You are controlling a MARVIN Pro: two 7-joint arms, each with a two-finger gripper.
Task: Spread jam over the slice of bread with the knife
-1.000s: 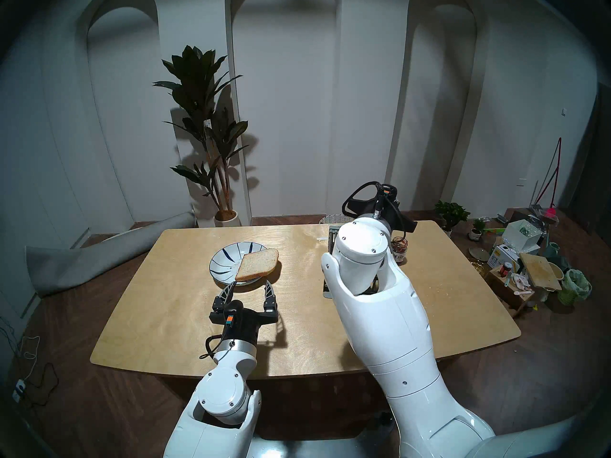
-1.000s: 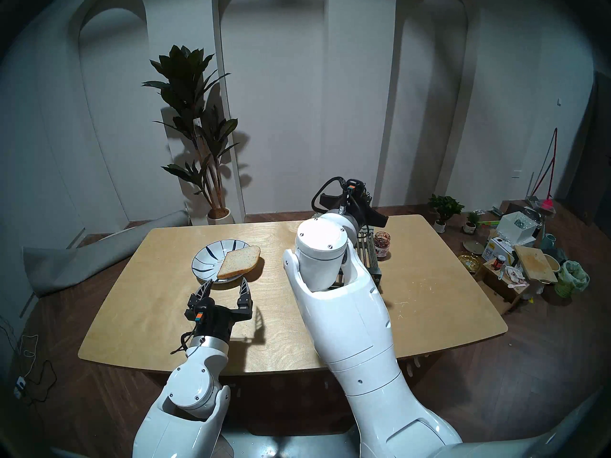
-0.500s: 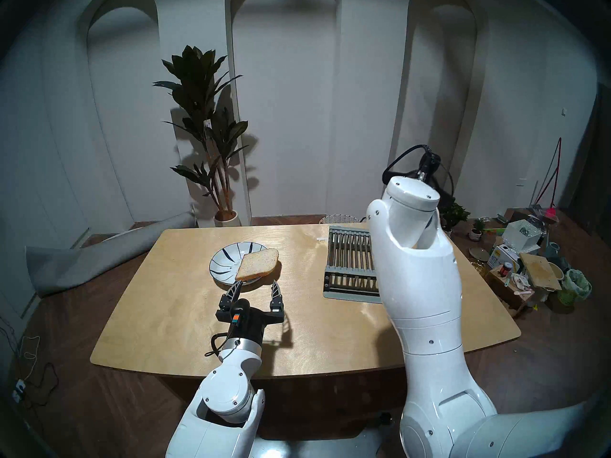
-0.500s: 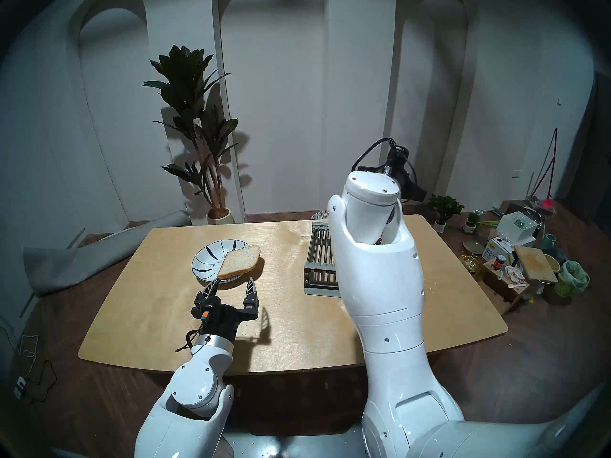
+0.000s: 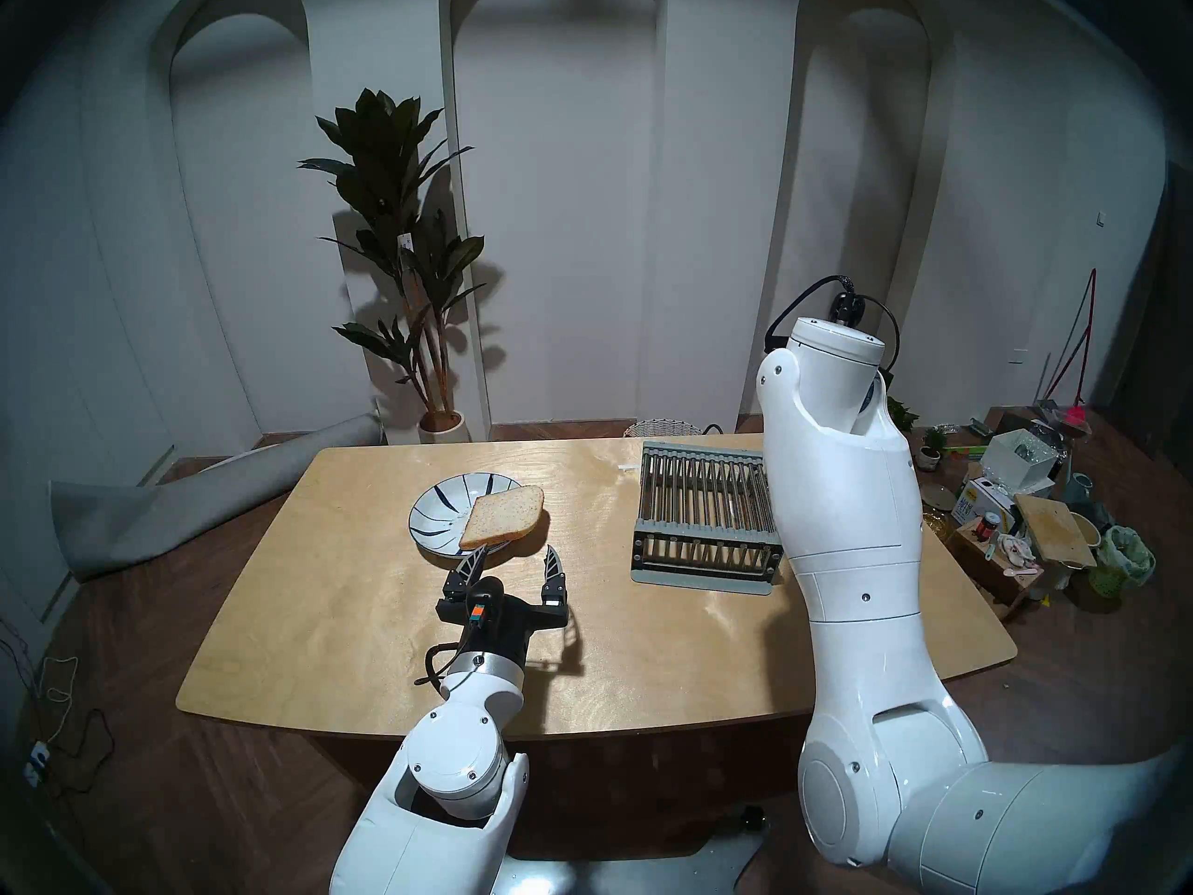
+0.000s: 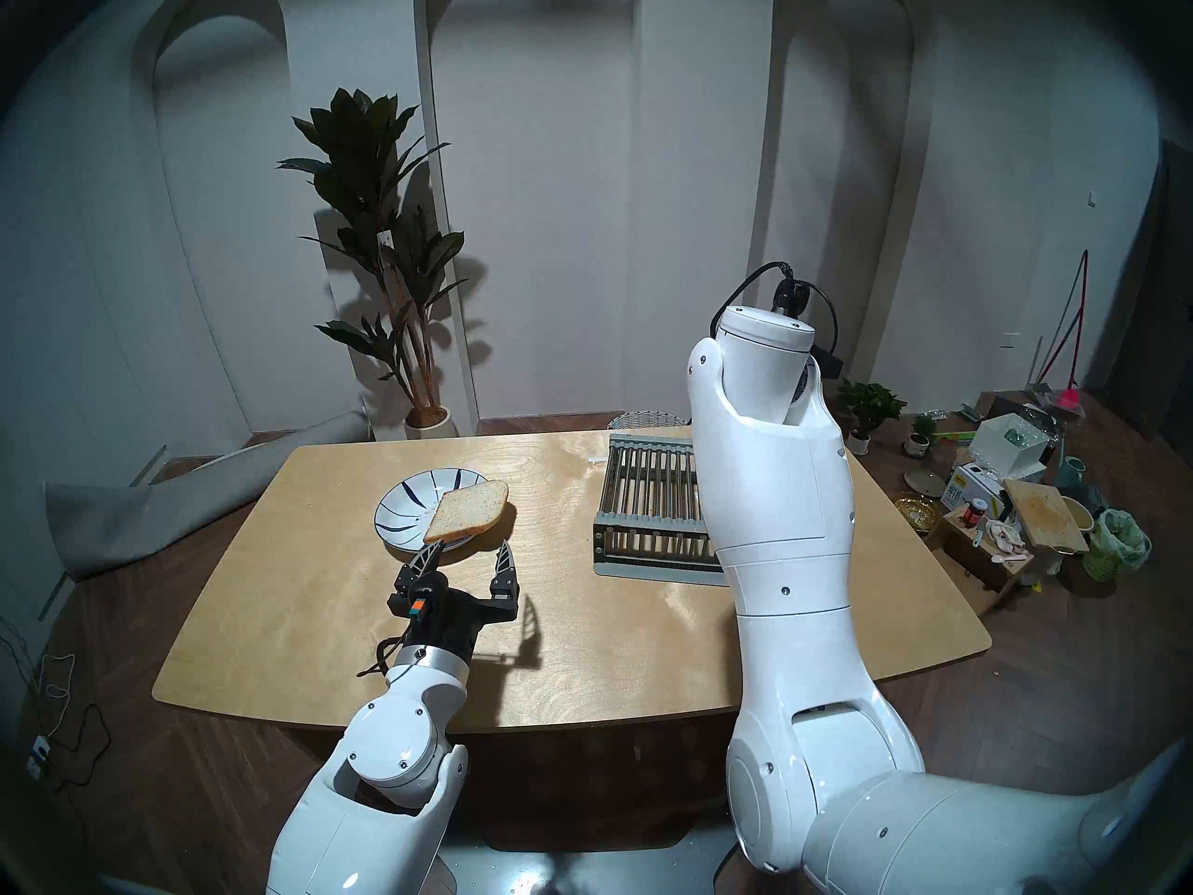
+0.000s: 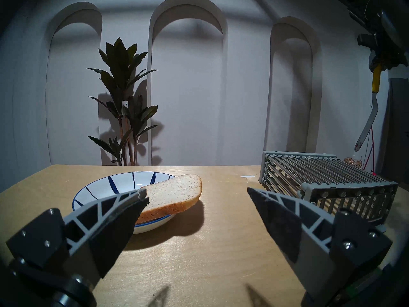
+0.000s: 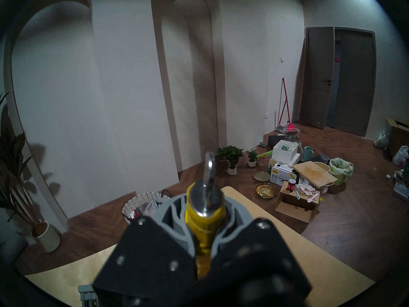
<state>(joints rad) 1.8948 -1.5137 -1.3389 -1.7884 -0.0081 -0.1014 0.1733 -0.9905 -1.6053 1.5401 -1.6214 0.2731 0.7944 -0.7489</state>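
Observation:
The slice of bread [image 5: 502,516] [image 7: 174,195] leans on the right rim of a white plate with blue stripes [image 5: 436,509] [image 7: 106,184] and overhangs it. Just in front of the plate, my left gripper [image 5: 514,561] [image 7: 196,191] hovers low over the table, open and empty. The right arm is raised high at the table's far right. Its gripper [image 8: 202,215] is shut on the yellow handle of the knife [image 8: 203,222] [image 7: 375,82], whose blade hangs down. Only the glass rim of the jam jar [image 7: 353,163] peeks over the rack; in the head views my right arm hides it.
A grey slatted rack [image 5: 703,519] [image 7: 327,180] stands on the wooden table [image 5: 400,648] between the plate and my right arm. A wicker basket [image 8: 143,205] sits on the floor behind the table. Boxes and pots [image 5: 1007,487] clutter the floor at the right.
My right arm swung from over the rack to the right, uncovering the rack. The left gripper, still open, slid a little right and toward the plate.

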